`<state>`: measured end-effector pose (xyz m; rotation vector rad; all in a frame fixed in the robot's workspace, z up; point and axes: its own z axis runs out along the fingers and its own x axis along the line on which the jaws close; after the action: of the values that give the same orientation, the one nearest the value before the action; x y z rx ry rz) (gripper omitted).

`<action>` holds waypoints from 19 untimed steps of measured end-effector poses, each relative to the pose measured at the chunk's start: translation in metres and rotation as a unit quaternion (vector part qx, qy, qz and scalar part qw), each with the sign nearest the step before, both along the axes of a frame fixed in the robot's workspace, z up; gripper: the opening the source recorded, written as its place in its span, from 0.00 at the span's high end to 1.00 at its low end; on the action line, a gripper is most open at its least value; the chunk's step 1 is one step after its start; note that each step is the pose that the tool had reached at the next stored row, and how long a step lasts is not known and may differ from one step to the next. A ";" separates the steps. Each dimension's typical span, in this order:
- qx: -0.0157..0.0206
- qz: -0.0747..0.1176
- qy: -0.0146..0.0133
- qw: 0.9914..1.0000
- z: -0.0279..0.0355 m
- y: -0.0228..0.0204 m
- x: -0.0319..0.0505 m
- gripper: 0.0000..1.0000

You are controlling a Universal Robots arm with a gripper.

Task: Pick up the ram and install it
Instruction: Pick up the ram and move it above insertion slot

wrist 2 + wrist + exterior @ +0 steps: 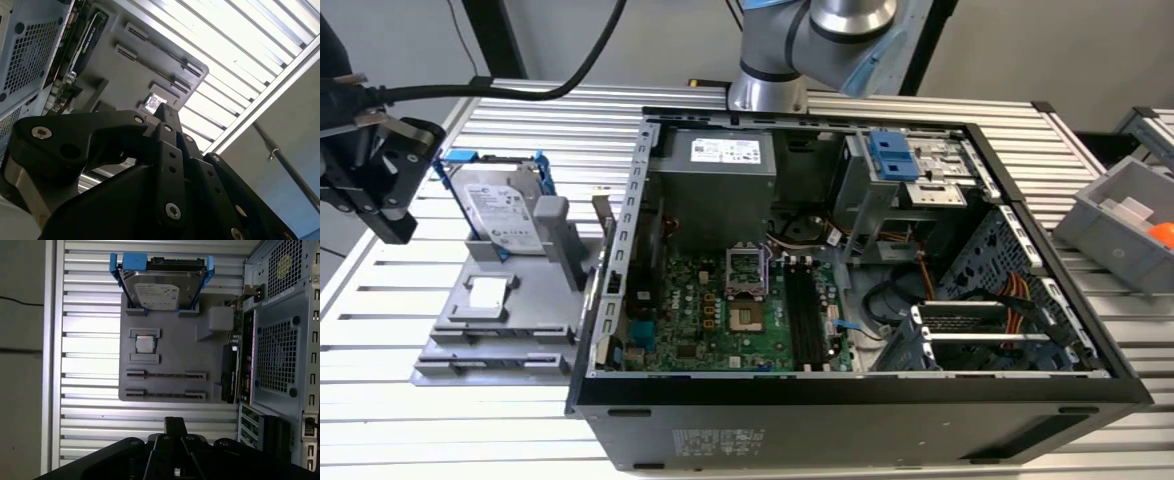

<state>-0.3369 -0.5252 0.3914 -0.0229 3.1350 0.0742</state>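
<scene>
Looking down past the fingers (175, 424) now: pressed together, tip to tip, hovering above the slatted desk (85, 340). Straight ahead of the fingertips, in the first wrist view, a grey fixture (185, 350) lying flat on the desk. Nearest the fingers on it, two long narrow slots (165, 394) side by side. A little further out, a small square processor chip (145, 344) sitting in its pocket. Furthest from the fingers, a grey hard drive (159, 290) with blue rails, propped at the fixture's far end. Off to the side of the fingers, just beside the fixture's edge, an upright expansion card (231, 365), and right behind that the open computer case (854, 420). Over in the exterior view, the fingers out at the exterior view's left, well apart from the green motherboard (707, 320) and its dark memory slots (803, 320) inside the case. As for the ram: cannot tell where.
</scene>
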 end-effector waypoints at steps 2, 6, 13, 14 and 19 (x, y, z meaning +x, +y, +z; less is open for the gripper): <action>0.000 0.001 0.000 1.000 0.0000 0.0000 0.0000 1.00; 0.000 0.003 0.000 1.000 0.0000 0.0000 -0.0001 1.00; 0.000 0.008 0.000 1.000 0.0000 0.0002 -0.0001 1.00; 0.000 0.009 0.000 1.000 0.0000 0.0003 -0.0001 1.00; 0.000 0.014 0.000 1.000 0.0000 0.0004 -0.0001 1.00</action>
<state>-0.3370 -0.5249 0.3914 -0.0669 3.1351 0.0731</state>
